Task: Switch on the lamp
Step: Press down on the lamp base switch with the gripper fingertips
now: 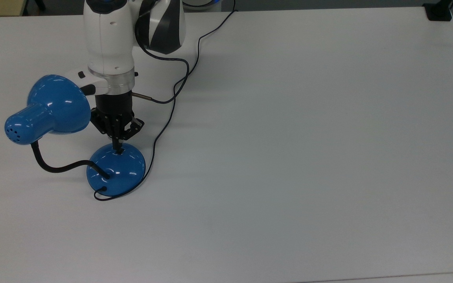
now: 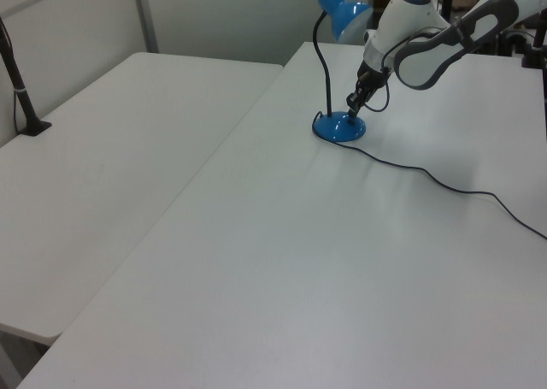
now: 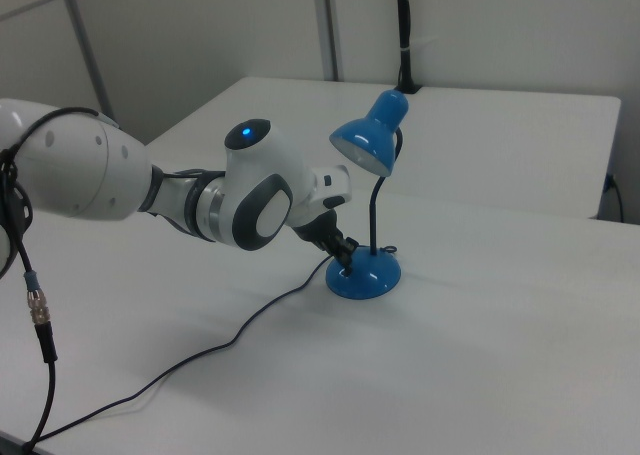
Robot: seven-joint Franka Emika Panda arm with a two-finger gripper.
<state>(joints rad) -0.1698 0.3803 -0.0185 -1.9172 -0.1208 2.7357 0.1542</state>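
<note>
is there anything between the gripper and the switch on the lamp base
Nothing visible stands in the way. The gripper is right at the switch spot on top of the lamp base. The shade sits off toward the top view's left, and the cord runs toward the top view's right.

The lamp (image 1: 55, 105) is glossy blue with a black neck and cord (image 1: 163, 125). The arm (image 1: 110, 39) is white and grey, the gripper (image 1: 117, 147) black, the table (image 1: 309, 137) white.

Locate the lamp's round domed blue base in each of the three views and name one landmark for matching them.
Top view: round domed blue base, lower left, under the gripper.
Left view: base, upper centre-right.
Right view: base, centre.
Shared landmark: the thin black cord trailing from the base.
</note>
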